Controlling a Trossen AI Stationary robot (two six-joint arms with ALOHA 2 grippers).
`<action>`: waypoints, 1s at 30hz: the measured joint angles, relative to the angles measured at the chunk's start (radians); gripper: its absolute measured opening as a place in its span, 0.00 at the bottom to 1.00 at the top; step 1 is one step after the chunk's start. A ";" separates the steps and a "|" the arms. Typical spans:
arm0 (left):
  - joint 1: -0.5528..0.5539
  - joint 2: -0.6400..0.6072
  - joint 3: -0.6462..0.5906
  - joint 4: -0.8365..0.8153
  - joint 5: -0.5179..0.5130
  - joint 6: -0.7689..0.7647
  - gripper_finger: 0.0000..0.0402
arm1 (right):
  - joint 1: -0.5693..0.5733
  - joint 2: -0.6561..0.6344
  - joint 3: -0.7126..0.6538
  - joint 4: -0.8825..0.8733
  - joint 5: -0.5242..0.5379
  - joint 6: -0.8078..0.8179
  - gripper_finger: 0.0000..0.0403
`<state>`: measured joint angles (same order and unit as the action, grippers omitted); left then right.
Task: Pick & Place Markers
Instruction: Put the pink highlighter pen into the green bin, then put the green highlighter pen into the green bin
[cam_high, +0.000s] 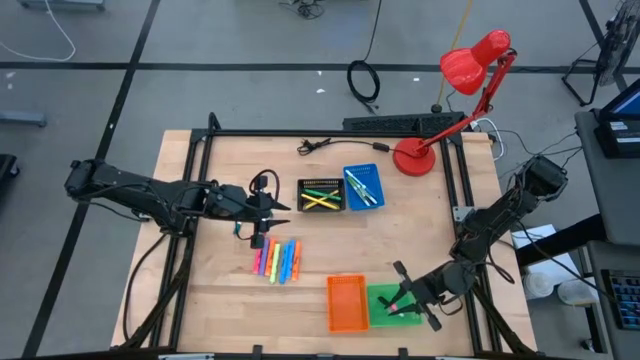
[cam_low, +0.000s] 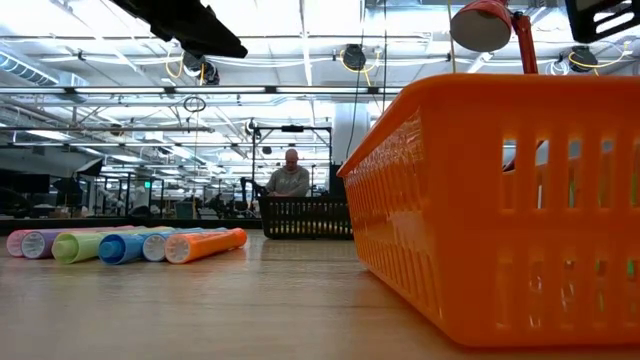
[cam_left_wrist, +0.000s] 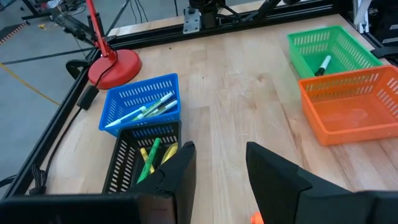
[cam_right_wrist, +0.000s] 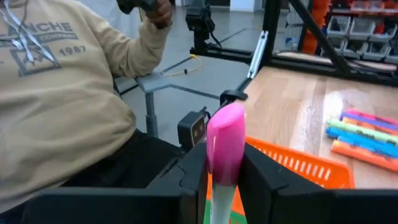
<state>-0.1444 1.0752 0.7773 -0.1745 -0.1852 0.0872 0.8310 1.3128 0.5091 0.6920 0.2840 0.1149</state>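
Observation:
Several markers (cam_high: 275, 260) in pink, orange, yellow, green and blue lie side by side on the table; they also show in the low view (cam_low: 120, 243). My left gripper (cam_high: 272, 208) hovers just beyond their far ends, open and with nothing in it (cam_left_wrist: 221, 168). My right gripper (cam_high: 402, 298) is over the green tray (cam_high: 385, 312) at the near right, shut on a pink-capped, white-bodied marker (cam_right_wrist: 224, 146). A dark marker (cam_left_wrist: 323, 65) lies in the green tray. More markers lie in the blue tray (cam_high: 362, 187) and the black tray (cam_high: 320, 195). My right gripper pinches the pink marker between its two fingers (cam_right_wrist: 194, 177), on the lower part of the pink cap (cam_right_wrist: 219, 190). The rest of the pink cap sticks out past the fingers. The marker is lifted clear, above the green tray.
The orange tray (cam_high: 347, 302) stands beside the green one and fills the right of the low view (cam_low: 500, 200). A red desk lamp (cam_high: 412, 155) stands at the far right. A person in a tan sweatshirt (cam_right_wrist: 56, 93) sits just off the table's near edge.

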 joint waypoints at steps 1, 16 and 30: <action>0.000 0.000 0.000 0.000 0.000 0.000 0.36 | 0.000 0.000 0.000 0.005 -0.002 -0.003 0.16; 0.000 0.000 0.000 -0.002 0.000 0.000 0.36 | -0.012 0.000 0.000 -0.113 0.134 0.236 0.31; 0.000 0.000 0.000 -0.064 0.000 -0.059 0.36 | -0.011 0.000 0.000 -0.021 0.133 0.158 0.53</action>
<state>-0.1444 1.0752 0.7773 -0.2390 -0.1848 0.0281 0.8196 1.3132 0.5087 0.6706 0.4175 0.2725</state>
